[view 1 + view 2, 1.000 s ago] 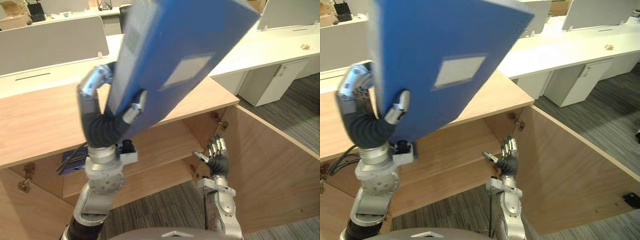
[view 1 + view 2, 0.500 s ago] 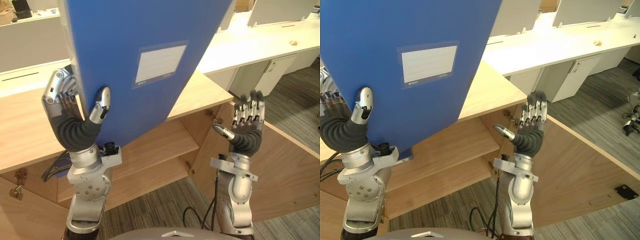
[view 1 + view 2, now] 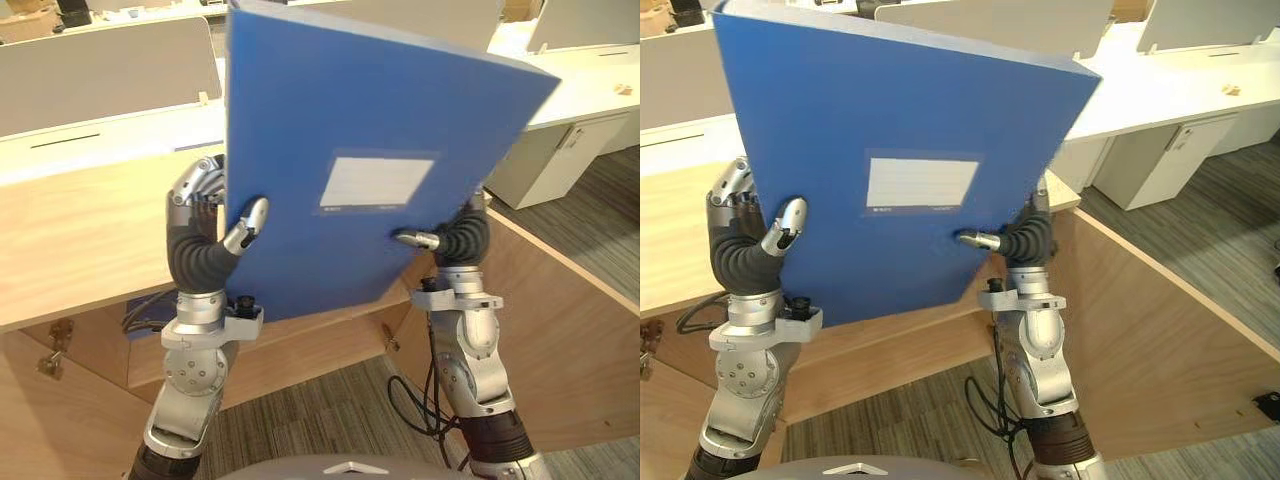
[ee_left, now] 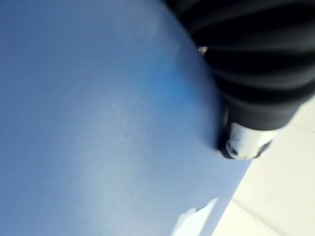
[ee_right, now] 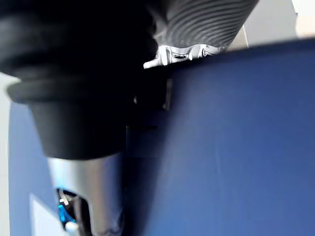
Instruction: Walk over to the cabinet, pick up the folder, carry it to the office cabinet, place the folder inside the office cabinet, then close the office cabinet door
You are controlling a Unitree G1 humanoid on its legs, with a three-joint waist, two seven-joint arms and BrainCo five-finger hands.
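R hand [image 3: 455, 238] now joined L hand [image 3: 203, 240]: L pinches blue folder [image 3: 350, 120], R still open at its edge, above open office cabinet [image 3: 90, 240]; next, lower it inside.

- The folder [image 3: 340, 130] is being held up at frame centre, in front of the cabinet top [image 3: 80, 230].
- The left hand [image 3: 200, 250] is gripping its lower left edge, and the right hand [image 3: 458, 238] is still open at its lower right edge.
- The cabinet door [image 3: 560, 330] is standing open at lower right.
- Desks [image 3: 590, 85] are sitting behind, at upper right.
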